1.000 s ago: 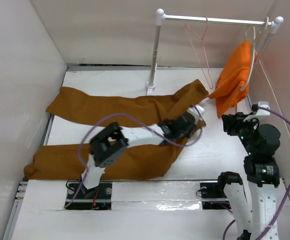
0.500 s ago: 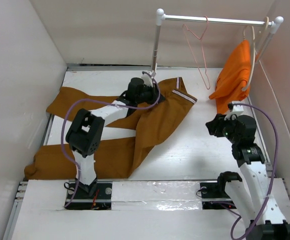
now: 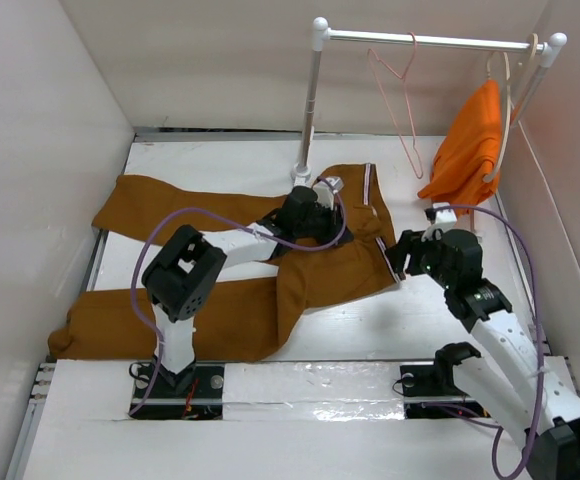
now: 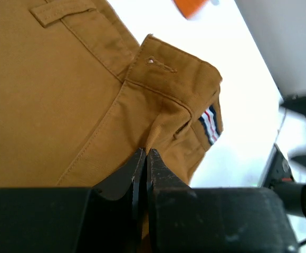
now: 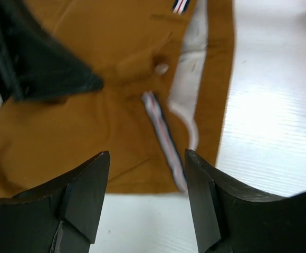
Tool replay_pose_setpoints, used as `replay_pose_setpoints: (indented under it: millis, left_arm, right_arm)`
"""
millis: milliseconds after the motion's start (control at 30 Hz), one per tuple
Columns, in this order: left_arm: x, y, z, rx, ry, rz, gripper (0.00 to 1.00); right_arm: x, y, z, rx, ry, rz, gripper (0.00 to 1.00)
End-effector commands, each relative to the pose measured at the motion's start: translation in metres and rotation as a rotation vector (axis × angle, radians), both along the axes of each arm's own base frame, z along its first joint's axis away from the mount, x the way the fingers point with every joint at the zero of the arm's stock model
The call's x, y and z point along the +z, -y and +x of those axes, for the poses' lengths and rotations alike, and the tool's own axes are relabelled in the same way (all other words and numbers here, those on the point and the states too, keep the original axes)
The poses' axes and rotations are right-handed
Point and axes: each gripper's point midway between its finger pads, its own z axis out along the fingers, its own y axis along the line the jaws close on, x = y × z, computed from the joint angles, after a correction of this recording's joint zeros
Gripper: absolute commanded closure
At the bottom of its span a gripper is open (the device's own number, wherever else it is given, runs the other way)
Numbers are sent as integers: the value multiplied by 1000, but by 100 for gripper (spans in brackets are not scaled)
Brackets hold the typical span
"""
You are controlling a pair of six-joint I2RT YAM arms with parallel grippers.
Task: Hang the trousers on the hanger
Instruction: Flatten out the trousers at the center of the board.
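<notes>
The trousers [image 3: 140, 205] lie flat on the worktop [image 3: 370, 320], both legs running out toward 9 o'clock and the waist near the centre. The left end effector [image 4: 145, 155] sits on the waist area with its fingers together, clamped on a small raised pinch of the ochre fabric. The striped waistband [image 4: 210, 124] lies just at its 3 o'clock. The right end effector [image 5: 146, 155] hovers over that waistband edge, fingers apart, holding nothing. The hanger [image 3: 402, 115] hangs from the rail [image 3: 430, 41], at 1 o'clock from the waist. An orange garment [image 3: 467, 150] hangs beside it.
</notes>
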Motion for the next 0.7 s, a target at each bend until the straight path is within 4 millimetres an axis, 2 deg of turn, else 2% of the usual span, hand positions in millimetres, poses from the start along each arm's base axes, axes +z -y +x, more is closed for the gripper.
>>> replay_pose_setpoints:
  millis: [0, 33, 67, 100, 167, 200, 233, 300, 367, 400, 433, 467, 500, 533, 567, 600, 633, 667]
  left_arm:
    - [66, 38, -65, -165, 126, -130, 100]
    - [64, 45, -79, -197, 125, -124, 100]
    - [65, 60, -103, -250, 129, -121, 100]
    - [53, 65, -113, -269, 110, -94, 98]
    - [47, 74, -119, -266, 119, -70, 97]
    - [39, 77, -120, -261, 114, -56, 97]
    - [35, 78, -116, -240, 113, -47, 99]
    - [35, 76, -93, -184, 108, -43, 100]
    - [33, 74, -81, -157, 97, -41, 100]
    - [23, 74, -79, -168, 70, -26, 98]
    - [21, 79, -90, -239, 47, -42, 90]
    - [23, 86, -97, -278, 40, -55, 73]
    - [12, 89, -105, -309, 16, -34, 63]
    - [9, 94, -117, -349, 34, -18, 53]
    - [6, 94, -122, -354, 38, -4, 35]
    - [14, 95, -127, -360, 57, -16, 27]
    - [18, 98, -138, -397, 61, -33, 22]
    - [25, 98, -141, -413, 66, -51, 14]
  right_arm:
    - [42, 24, 11, -146, 147, 5, 37]
    - [40, 36, 10, -193, 134, -6, 38]
    - [40, 40, 9, -209, 132, -6, 39]
    - [34, 45, 8, -230, 116, -15, 39]
    - [17, 58, 4, -277, 59, -26, 37]
    - [1, 58, 0, -271, 21, -22, 32]
    - [-6, 52, -2, -239, 5, 3, 31]
    - [-29, 43, -9, -202, -42, 64, 30]
    - [-36, 47, -12, -219, -44, 73, 30]
    - [-36, 48, -12, -225, -30, 72, 30]
    - [-32, 50, -13, -233, -9, 73, 30]
    - [-30, 56, -12, -269, -3, 65, 29]
    - [-27, 59, -10, -287, 6, 64, 18]
    - [-24, 62, -7, -304, 8, 62, 13]
    - [-19, 70, -1, -349, 20, 43, 11]
    - [-19, 73, 2, -362, 18, 32, 7]
    - [-20, 84, 6, -410, 11, 14, 6]
    - [-18, 89, 10, -424, -11, -1, 6]
